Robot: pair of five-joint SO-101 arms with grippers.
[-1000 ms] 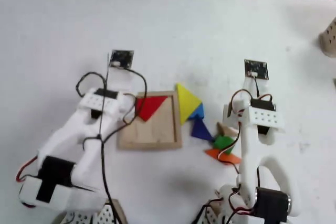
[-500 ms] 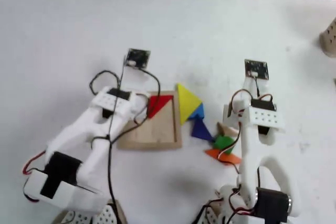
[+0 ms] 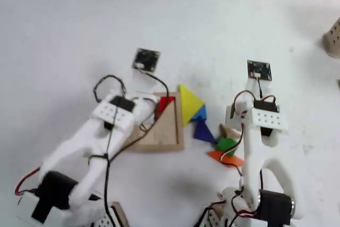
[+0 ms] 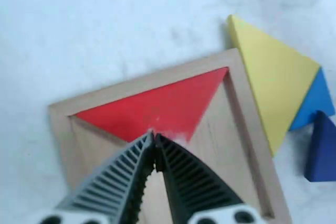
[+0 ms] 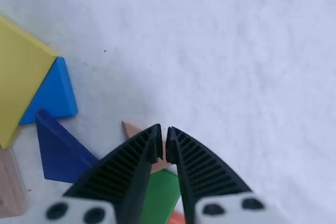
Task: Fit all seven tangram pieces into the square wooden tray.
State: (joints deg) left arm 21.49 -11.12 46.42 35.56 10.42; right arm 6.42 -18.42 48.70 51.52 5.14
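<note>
Red triangle (image 4: 157,106): flat in the tray, long edge along the far rim, right-angle point aimed at the tray's middle.
Tray (image 4: 142,81): square, wooden, on the white counter (image 3: 64,35).
Left hand (image 4: 154,139): closed, tips together, holding nothing, over the red triangle's point; contact cannot be told.
Hidden: from above, the left arm (image 3: 90,136) covers the tray's left side and most of the red triangle.
Yellow triangle (image 4: 273,77): outside, long edge just beside the tray's right rim.
Blue triangle (image 4: 317,98): against the yellow one's outer side; navy triangle (image 5: 60,150) beside it.
Right hand (image 5: 161,142): all but closed, empty, above the tan piece (image 5: 134,129) and green piece (image 5: 160,195).
Orange piece (image 3: 226,158): partly under the right arm (image 3: 260,147).
</note>
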